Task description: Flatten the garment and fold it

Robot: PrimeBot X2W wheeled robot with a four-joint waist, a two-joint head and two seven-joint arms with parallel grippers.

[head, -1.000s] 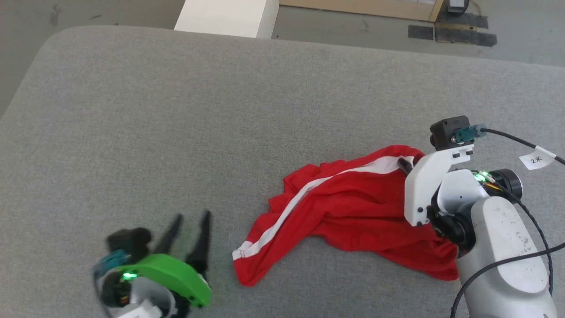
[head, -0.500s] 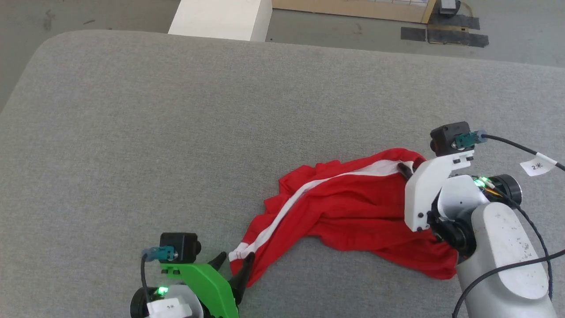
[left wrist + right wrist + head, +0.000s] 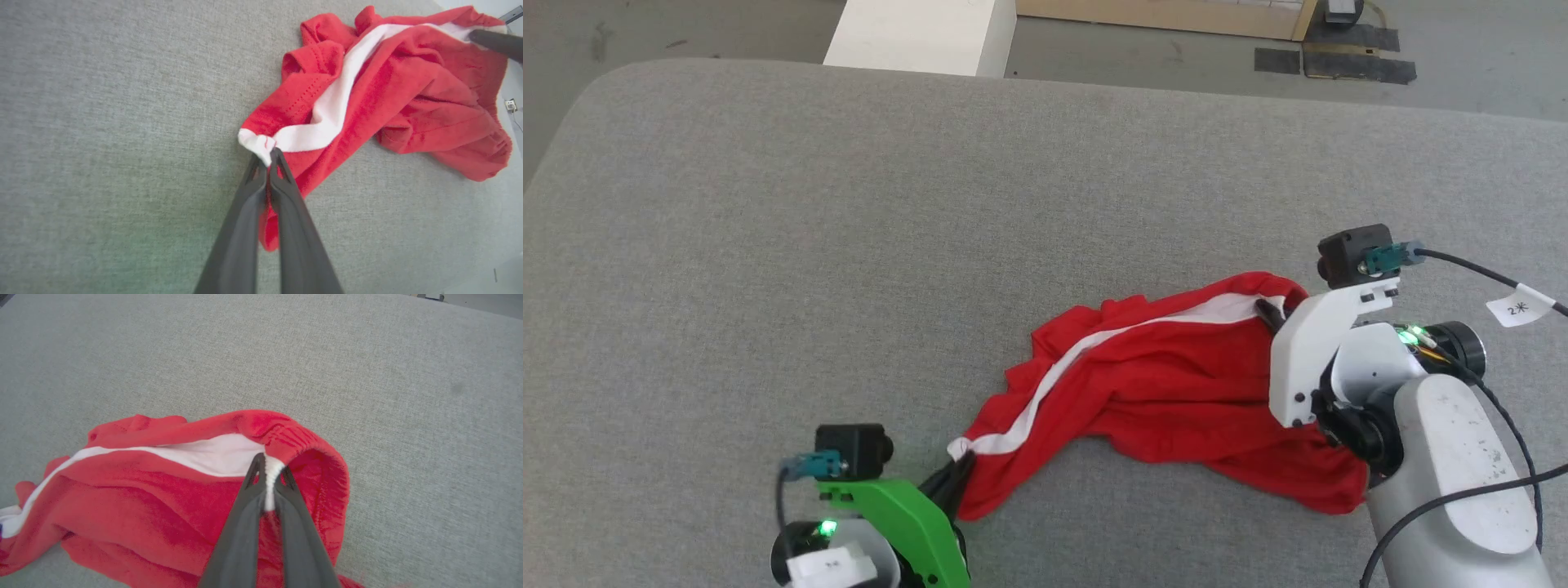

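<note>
Starting with head view: garment lies crumpled on the grey pad, right of centre, toward the near edge. Left gripper, on a green mount, is at the bottom, fingers together at the garment's left corner where the white stripe ends. Right gripper, on a white mount, is at the garment's right end, with most of its fingers hidden behind the mount. This view adds the surroundings: a white box past the pad's far edge, a wooden board, and dark tape on the floor. Writing: the tag on the right arm's cable reads "2米". A second tag on the left wrist is too small to read.

Left wrist view: resolves the grip. Left gripper is clamped on the white-banded corner of the garment, with red cloth bunched between the fingers lower down. The stripe runs from that corner up to the far end, where one dark finger of the right gripper meets it. Stitching rows are visible on the red hem.

Right wrist view: shows what the mount hides. Right gripper is pinched on a gathered white bit of the garment at the elastic waistband, which arches over the tips. The rest of the cloth slumps on the pad.
</note>
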